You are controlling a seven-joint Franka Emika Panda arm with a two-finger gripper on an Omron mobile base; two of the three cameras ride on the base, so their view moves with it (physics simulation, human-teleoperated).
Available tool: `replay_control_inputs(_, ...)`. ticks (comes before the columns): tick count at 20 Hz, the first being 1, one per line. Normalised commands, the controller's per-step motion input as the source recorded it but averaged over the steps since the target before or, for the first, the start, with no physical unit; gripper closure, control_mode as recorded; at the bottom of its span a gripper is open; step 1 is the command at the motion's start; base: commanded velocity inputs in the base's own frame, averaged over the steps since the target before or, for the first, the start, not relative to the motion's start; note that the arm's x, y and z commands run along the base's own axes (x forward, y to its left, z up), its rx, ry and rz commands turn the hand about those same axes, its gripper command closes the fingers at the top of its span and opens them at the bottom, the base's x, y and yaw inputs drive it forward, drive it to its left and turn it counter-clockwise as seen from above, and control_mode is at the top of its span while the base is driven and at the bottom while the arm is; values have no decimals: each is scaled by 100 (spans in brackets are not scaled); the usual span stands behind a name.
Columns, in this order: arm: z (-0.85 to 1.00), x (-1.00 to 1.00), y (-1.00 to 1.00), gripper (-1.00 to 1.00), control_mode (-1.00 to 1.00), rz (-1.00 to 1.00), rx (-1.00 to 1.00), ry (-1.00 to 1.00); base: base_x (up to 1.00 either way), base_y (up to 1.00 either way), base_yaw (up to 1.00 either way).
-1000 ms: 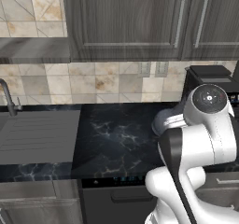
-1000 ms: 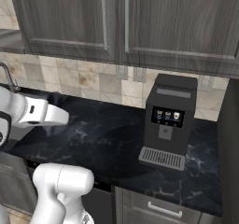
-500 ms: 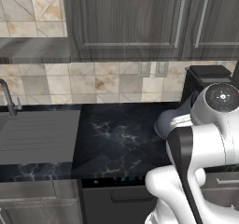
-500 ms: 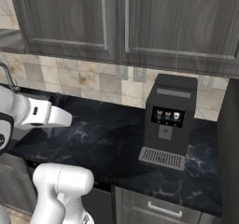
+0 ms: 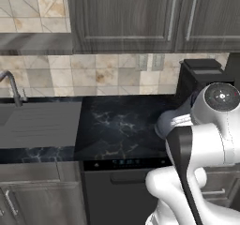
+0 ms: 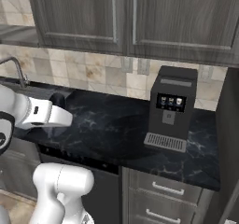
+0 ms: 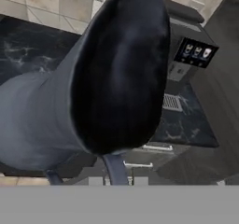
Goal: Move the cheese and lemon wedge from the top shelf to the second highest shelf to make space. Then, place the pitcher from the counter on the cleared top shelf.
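Note:
The pitcher (image 7: 116,78), dark blue-grey and glossy, looms close in the hand view with its dark mouth toward the camera and its curved handle (image 7: 113,169) at the bottom. My gripper (image 6: 65,118) is shut on it above the black marble counter (image 6: 116,129), near the counter's front edge. A grey-blue bulge of the pitcher (image 5: 168,123) peeks out behind my arm in the left base view. The cheese, the lemon wedge, the top shelf and the second highest shelf are out of view.
A boxy black coffee machine (image 6: 170,108) stands at the counter's right end. A sink (image 5: 37,123) with a faucet (image 5: 11,86) lies at the left. Dark wall cabinets (image 6: 126,17) hang above, and grey drawers (image 6: 163,190) sit below.
My arm's upper joint has swung a little to the right in the left base view. The pitcher stays in my grip.

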Motion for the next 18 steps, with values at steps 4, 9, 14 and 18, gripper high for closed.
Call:
replay_control_inputs(4, 0, 0, 0, 100, 100, 0, 0, 0, -99, 0, -17)
replay_control_inputs(9, 0, 0, 0, 100, 100, 0, 0, 0, -97, 0, -39)
replay_control_inputs(14, 0, 0, 0, 100, 100, 0, 0, 0, -100, 0, -49)
replay_control_inputs(18, 0, 0, 0, 100, 100, 0, 0, 0, -99, 0, -50)
